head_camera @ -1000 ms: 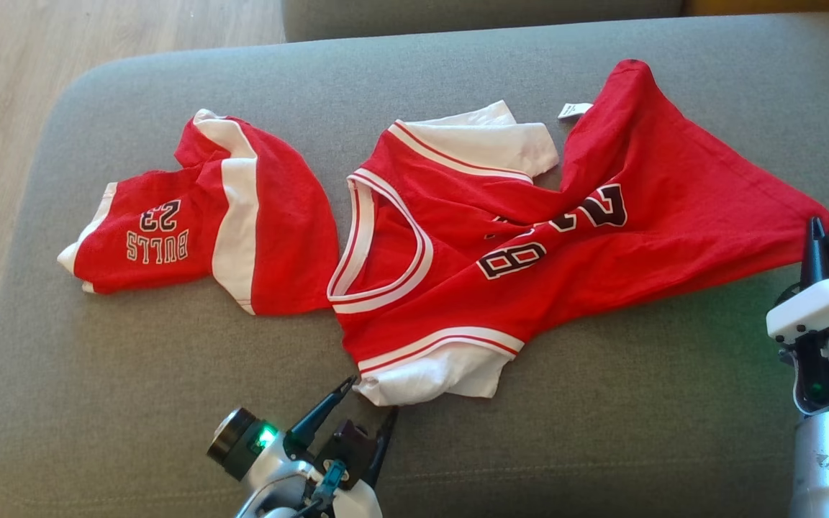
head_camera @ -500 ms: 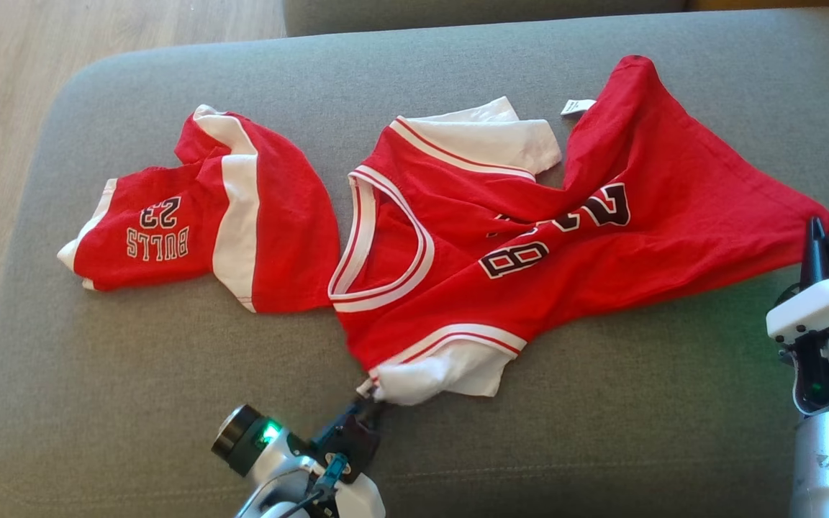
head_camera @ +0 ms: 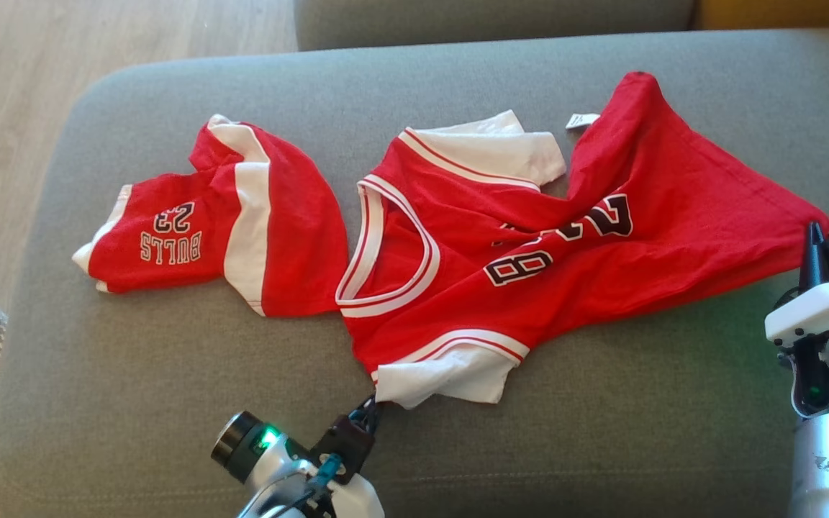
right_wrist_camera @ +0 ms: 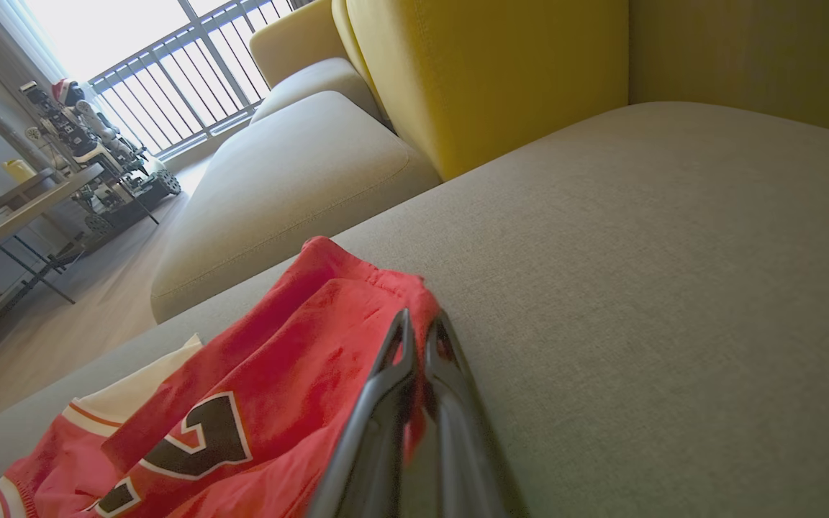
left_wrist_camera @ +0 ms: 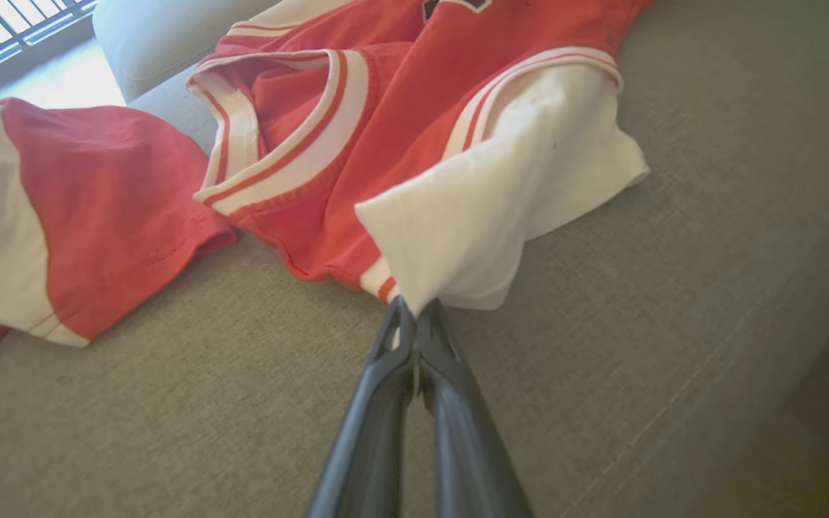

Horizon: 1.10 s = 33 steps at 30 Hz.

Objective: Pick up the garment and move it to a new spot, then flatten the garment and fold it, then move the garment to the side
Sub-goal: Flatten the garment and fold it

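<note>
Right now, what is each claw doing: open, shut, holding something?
Left claw: closed on the white sleeve of the jersey.
Right claw: closed on the jersey's red corner.

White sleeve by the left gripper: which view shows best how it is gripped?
The left wrist view: the white sleeve is large and close, its corner pinched between the shut fingers of the left gripper. The head view shows it small, the pinch hard to make out. The right wrist view faces the jersey's red hem.
</note>
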Available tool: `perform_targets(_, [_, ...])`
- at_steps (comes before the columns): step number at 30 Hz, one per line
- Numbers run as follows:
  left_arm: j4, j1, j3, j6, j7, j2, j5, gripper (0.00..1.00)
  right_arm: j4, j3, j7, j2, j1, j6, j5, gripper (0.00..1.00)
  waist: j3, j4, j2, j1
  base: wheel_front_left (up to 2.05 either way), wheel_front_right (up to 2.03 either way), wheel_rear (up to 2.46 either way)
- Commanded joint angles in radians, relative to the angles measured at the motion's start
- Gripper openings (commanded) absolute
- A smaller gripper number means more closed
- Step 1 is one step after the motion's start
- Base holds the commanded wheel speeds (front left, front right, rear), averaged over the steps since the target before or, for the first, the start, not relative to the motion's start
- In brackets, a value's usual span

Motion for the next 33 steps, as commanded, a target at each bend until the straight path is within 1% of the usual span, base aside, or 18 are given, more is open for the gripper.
perform_targets(1, [-0.038, -0.006, 0.04, -0.011, -0.012, 0.014, -0.022, 0.0, -0.035, 0.028, -0.011, -0.001, -0.02, 0.007, -0.003, 0.0, -0.012, 0.005, 0.0, 0.0, 0.0, 0.0, 0.0])
perform_targets(3, [-0.074, 0.009, 0.052, -0.043, -0.012, 0.016, -0.058, 0.0, -0.039, 0.036, -0.012, -0.001, -0.015, 0.007, -0.002, 0.0, -0.025, 0.01, 0.0, 0.0, 0.0, 0.0, 0.0])
perform_targets(4, [-0.112, 0.017, 0.059, -0.073, -0.012, 0.013, -0.084, 0.0, -0.042, 0.039, -0.013, -0.001, -0.012, 0.007, -0.002, 0.0, -0.032, 0.013, 0.0, 0.0, 0.0, 0.0, 0.0])
perform_targets(9, [-0.324, 0.074, 0.172, -0.162, -0.012, -0.001, -0.263, 0.0, -0.065, 0.065, -0.011, -0.001, 0.005, 0.007, -0.001, 0.0, -0.077, 0.027, 0.0, 0.0, 0.0, 0.0, 0.0])
perform_targets(12, [-0.425, 0.075, 0.226, -0.19, 0.001, -0.005, -0.368, 0.0, -0.085, 0.085, 0.002, -0.001, 0.01, 0.007, 0.002, 0.0, -0.109, 0.029, 0.0, 0.0, 0.0, 0.0, 0.0])
perform_targets(15, [-0.534, 0.043, 0.287, -0.198, 0.037, -0.008, -0.461, 0.0, -0.113, 0.104, 0.027, -0.001, -0.004, 0.007, 0.021, 0.0, -0.133, 0.024, 0.0, 0.0, 0.0, 0.0, 0.0])
perform_targets(20, [-0.67, -0.049, 0.384, -0.183, 0.131, -0.02, -0.598, 0.0, -0.168, 0.135, 0.074, -0.012, -0.055, 0.007, 0.076, 0.0, -0.174, 0.009, 0.0, 0.0, 0.0, 0.0, 0.0])
perform_targets(25, [-0.726, -0.178, 0.475, -0.134, 0.194, -0.043, -0.695, 0.0, -0.233, 0.145, 0.108, -0.014, -0.137, 0.007, 0.164, 0.0, -0.209, -0.012, 0.0, 0.0, 0.0, 0.0, 0.0])
perform_targets(29, [-0.731, -0.264, 0.529, -0.091, 0.215, -0.048, -0.721, 0.0, -0.289, 0.114, 0.131, -0.008, -0.203, 0.007, 0.236, 0.0, -0.235, -0.03, 0.0, 0.0, 0.0, 0.0, 0.0])
perform_targets(33, [-0.737, -0.312, 0.577, -0.052, 0.213, -0.067, -0.779, 0.0, -0.344, 0.06, 0.14, -0.003, -0.253, 0.007, 0.282, 0.0, -0.259, -0.044, 0.0, 0.0, 0.0, 0.0, 0.0])
